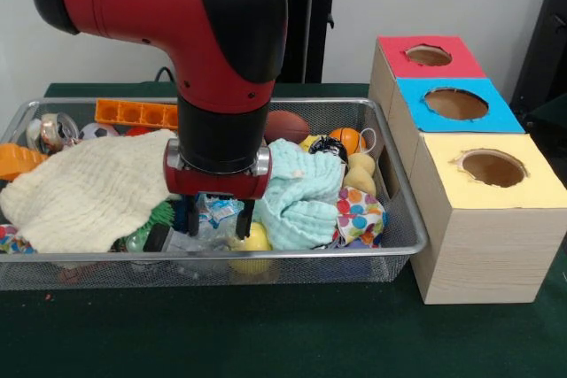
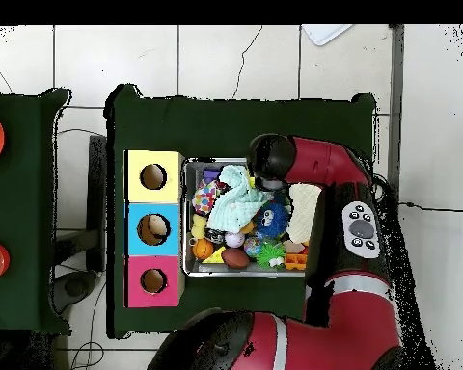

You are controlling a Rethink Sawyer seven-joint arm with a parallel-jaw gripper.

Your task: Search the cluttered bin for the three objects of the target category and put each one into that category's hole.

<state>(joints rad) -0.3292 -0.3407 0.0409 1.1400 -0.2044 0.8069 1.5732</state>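
Note:
My gripper (image 1: 217, 217) reaches down into the wire bin (image 1: 310, 255) near its front middle. Its two dark fingers (image 1: 192, 216) stand apart, open, on either side of a crinkled colourful wrapper (image 1: 215, 210). A yellow ball (image 1: 255, 238) lies just right of the fingers, and a green spiky toy (image 1: 161, 216) just left. Beside the bin stands a wooden box with a red hole (image 1: 429, 55), a blue hole (image 1: 455, 104) and a yellow hole (image 1: 493, 167). In the overhead view the arm's wrist (image 2: 272, 162) covers the gripper.
A cream cloth (image 1: 89, 192) covers the bin's left half and a light blue cloth (image 1: 306, 196) its middle. Also inside: a brown football (image 1: 286, 124), an orange ball (image 1: 348, 139), an orange block tray (image 1: 135, 113) and a polka-dot cloth (image 1: 361, 217).

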